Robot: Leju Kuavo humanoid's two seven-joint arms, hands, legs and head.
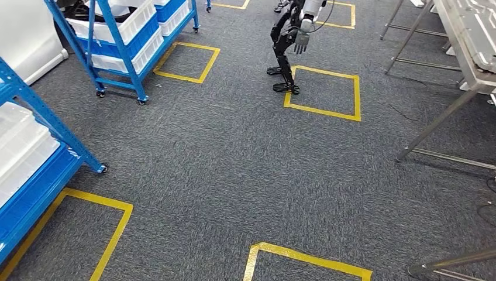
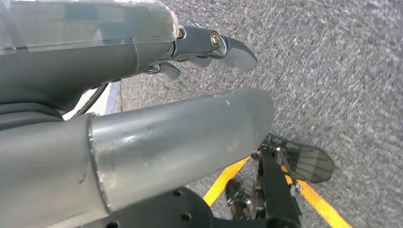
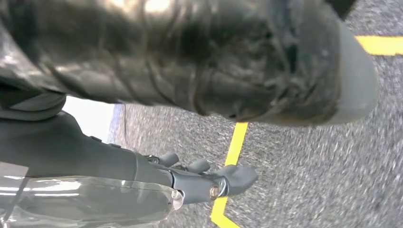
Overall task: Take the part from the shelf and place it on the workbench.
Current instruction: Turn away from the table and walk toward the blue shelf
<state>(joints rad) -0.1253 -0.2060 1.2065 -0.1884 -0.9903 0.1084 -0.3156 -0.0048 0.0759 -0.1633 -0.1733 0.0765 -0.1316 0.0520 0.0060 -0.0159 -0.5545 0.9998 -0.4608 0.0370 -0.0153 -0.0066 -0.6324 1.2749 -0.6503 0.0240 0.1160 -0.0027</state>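
hands: left hand (image 2: 209, 47) and right hand (image 3: 209, 183) hang over the carpet, fingers loosely apart, holding nothing | part: not yet picked; shelf (image 1: 35, 152) with white bins at 9 o'clock, counter (image 1: 468, 41) at 2 o'clock | risk: I judge I could clip the other robot (image 1: 289, 41) at 12 while walking | writing: none readable

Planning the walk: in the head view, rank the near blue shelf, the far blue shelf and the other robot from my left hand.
1. Near blue shelf, left edge.
2. Far blue shelf, upper left.
3. Other robot, top centre.
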